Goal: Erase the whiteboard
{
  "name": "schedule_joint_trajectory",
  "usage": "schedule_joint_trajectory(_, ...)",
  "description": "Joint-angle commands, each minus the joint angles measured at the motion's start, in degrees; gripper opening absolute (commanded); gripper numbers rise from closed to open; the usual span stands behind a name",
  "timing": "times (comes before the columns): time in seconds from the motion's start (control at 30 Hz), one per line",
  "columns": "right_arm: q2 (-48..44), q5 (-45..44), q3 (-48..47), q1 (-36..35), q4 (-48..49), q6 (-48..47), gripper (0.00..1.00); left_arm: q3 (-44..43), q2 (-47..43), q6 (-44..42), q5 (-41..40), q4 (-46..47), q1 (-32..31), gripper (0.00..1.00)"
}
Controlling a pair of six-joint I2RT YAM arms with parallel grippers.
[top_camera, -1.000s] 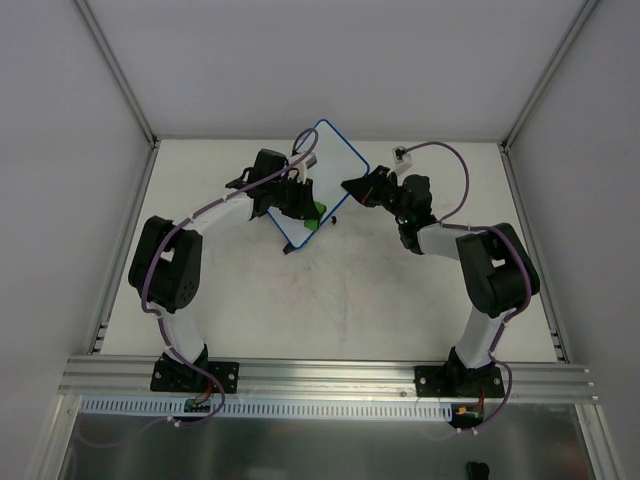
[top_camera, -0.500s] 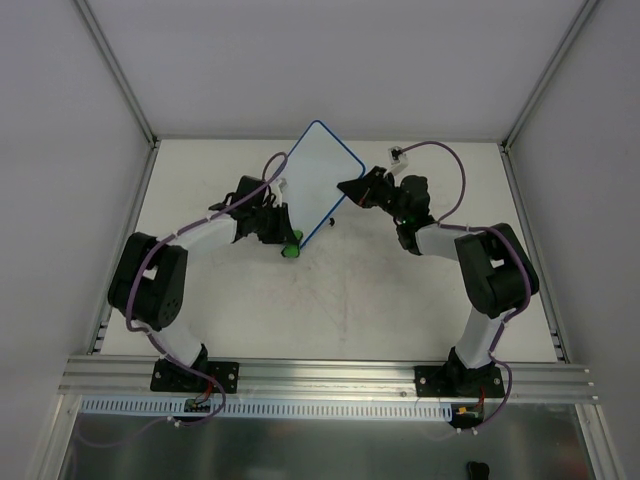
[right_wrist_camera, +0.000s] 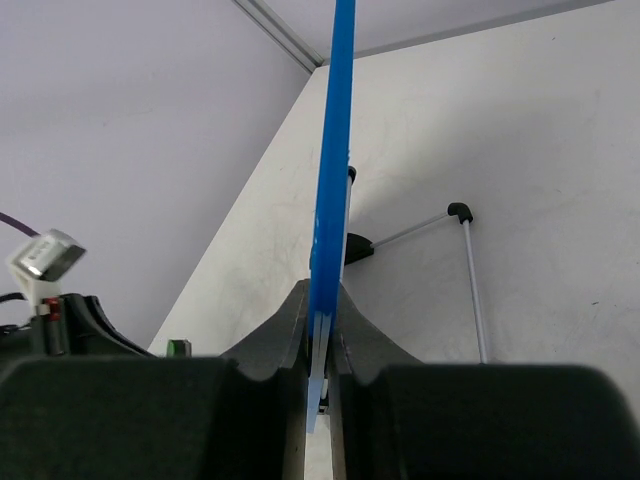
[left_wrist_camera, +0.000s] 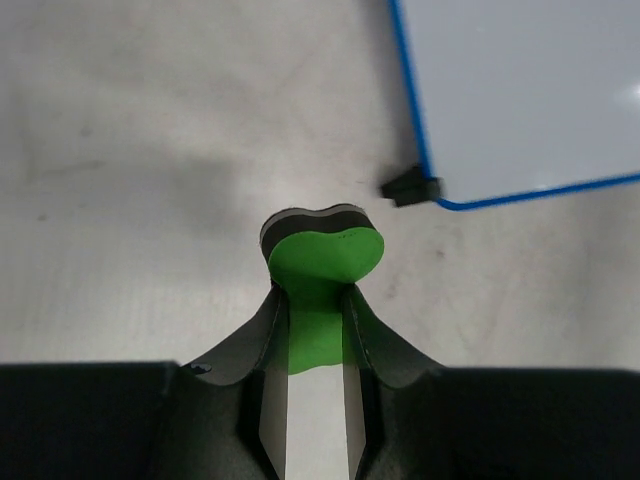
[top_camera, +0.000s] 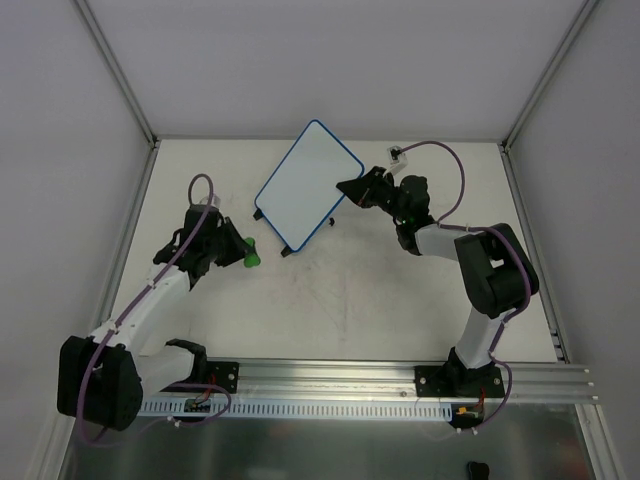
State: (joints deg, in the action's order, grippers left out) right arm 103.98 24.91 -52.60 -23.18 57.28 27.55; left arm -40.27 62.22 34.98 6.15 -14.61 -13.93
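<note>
Centrally in the left wrist view, the left gripper [left_wrist_camera: 312,300] is closed narrowly on the stem of a green eraser [left_wrist_camera: 322,250]. The eraser's heart-shaped head, backed by a dark felt layer, projects past the fingertips and hangs above the bare table [left_wrist_camera: 130,130]. Just beyond the head lies the near corner of the whiteboard [left_wrist_camera: 530,90], with its blue rim and one small black foot [left_wrist_camera: 410,187]; eraser and board are apart, not touching. From above, the board sits toward the far middle of the table, turned diagonally, and its face reads plain white with no marks that can be made out. The right gripper [top_camera: 350,190] pinches the board's right edge. Its wrist camera sees the blue rim edge-on between the closed jaws, with a thin metal strut [right_wrist_camera: 470,270] on the table behind it. Whether the board's feet all bear on the table cannot be told. The wiping appears done or nearly so, so the step in hand is judged to be carrying the eraser away from the board to set it down on the table at the left. If another pass is needed, the felt side should meet the face flat, not on its edge. Strokes should run toward the clamped edge under light pressure, since a hard push far from the clamp would likely pivot the board. The right grip should hold firm until the eraser is lifted away.
</note>
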Motion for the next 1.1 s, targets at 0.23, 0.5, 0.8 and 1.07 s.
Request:
schedule_joint_trajectory(0.23, -0.71, 1.9, -0.22, -0.64, 4.86, -2.85, 0.0, 5.82, 6.23, 16.79, -6.33, -7.36, 7.78, 0.0)
schedule_joint_trajectory(0.5, -0.8, 1.37, 0.04, -0.55, 4.86, -2.85, 0.0, 2.39, 12.84, 12.93, -3.7, -8.06, 8.13, 0.24)
schedule_joint_trajectory(0.8, -0.63, 1.72, -0.13, -0.55, 4.86, -2.77, 0.0, 2.92, 11.0, 12.39, -3.52, -8.06, 8.48, 0.61)
schedule_joint_trajectory(1.07, -0.71, 1.72, -0.22, -0.55, 4.86, -2.94, 0.0, 3.01, 6.35, 7.14, -1.24, -6.58, 8.4, 0.71)
